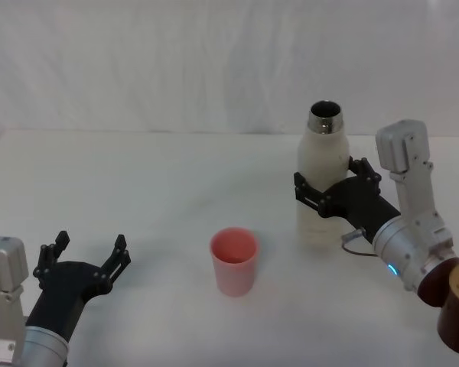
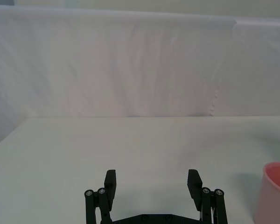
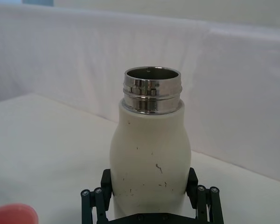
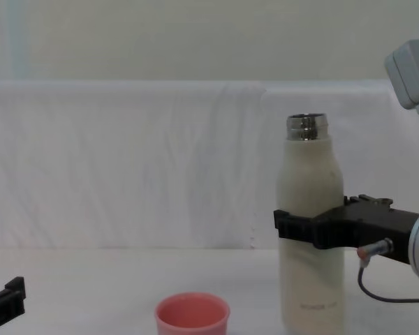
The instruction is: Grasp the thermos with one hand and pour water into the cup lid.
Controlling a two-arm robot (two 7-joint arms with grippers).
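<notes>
Right gripper [image 1: 327, 188]: one, black, two-fingered, on a silver-grey arm with a small blue glow at the wrist. Its fingers [image 3: 192, 179] are closed around the middle of the thermos body, one on each side, pads pressed against the cream wall.

Left gripper [image 1: 88, 255]: one, black, low at the near left of the table, idle. Its fingers [image 2: 110, 182] stand wide apart with nothing between them.

Thermos [image 1: 323, 180]: one. Tall, cream-white, rounded shoulders, shiny threaded steel neck, mouth open with no cap on it. It stands upright on the table [image 1: 153, 191] at the right, its base on the surface. Small dark flecks mark its side in the right wrist view. Faint grey lettering sits near the base in the chest view, too small to read. Whether it holds any liquid cannot be told; the inside of the neck is dark.

Cup lid: one. Small, salmon-pink, round, upright with its opening upward, near the middle of the table, to the left of the thermos and nearer the robot, apart from it. Its inside looks dry from the head view, though the bottom is not clear. The chest view cuts off its lower part; each wrist view catches just an edge of it.

Table: one, white, with a white cloth backdrop [image 1: 214, 61] behind it.

Brown rounded object [image 1: 457, 306]: one, at the near right edge of the head view, cut off by the frame; what it is cannot be made out.
</notes>
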